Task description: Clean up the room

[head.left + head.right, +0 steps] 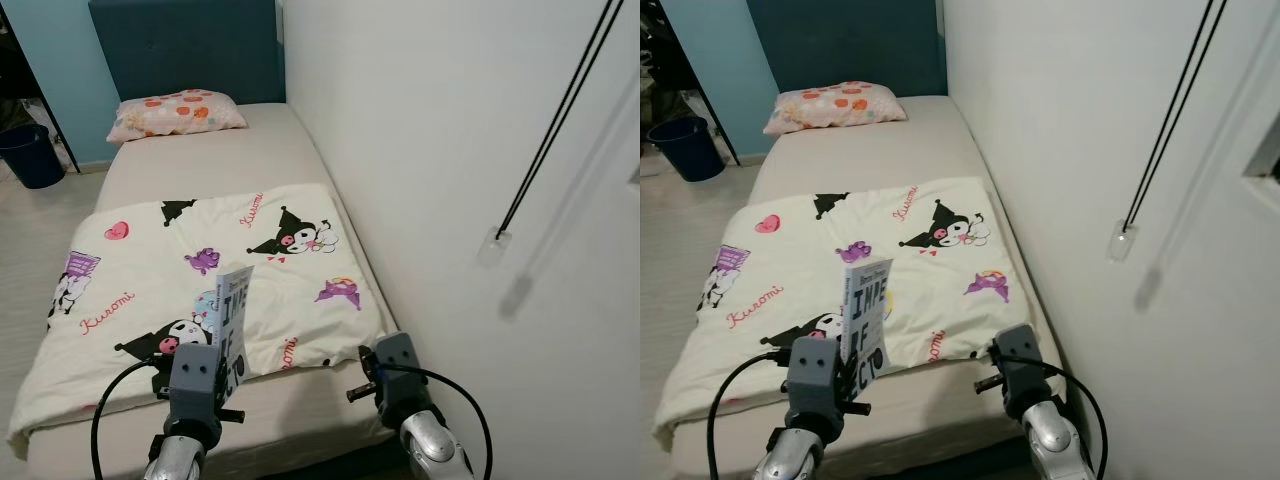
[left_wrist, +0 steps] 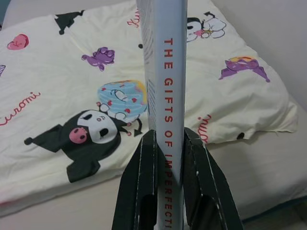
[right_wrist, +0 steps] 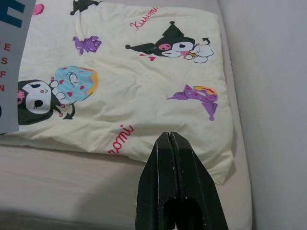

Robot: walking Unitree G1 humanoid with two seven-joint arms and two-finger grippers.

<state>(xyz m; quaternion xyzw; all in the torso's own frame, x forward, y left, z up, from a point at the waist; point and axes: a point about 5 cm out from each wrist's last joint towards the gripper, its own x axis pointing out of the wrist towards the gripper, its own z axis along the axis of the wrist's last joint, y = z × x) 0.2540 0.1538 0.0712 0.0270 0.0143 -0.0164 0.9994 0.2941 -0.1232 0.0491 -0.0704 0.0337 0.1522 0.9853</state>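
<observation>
A grey-white book (image 1: 234,318) with dark blue and red lettering stands upright over the foot of the bed, its spine (image 2: 169,96) facing the wrist camera. My left gripper (image 2: 169,143) is shut on the book's lower end, one black finger on each cover. My right gripper (image 3: 170,139) hangs to the right above the bed's foot, fingers pressed together with nothing between them. Under both lies a cream cartoon-print blanket (image 1: 200,270) spread over the beige mattress (image 1: 220,160).
A pink patterned pillow (image 1: 175,113) lies at the head of the bed by the dark blue headboard (image 1: 185,45). A dark bin (image 1: 32,153) stands on the floor at the left. A white wall (image 1: 450,150) with a hanging black cord (image 1: 555,130) runs along the right.
</observation>
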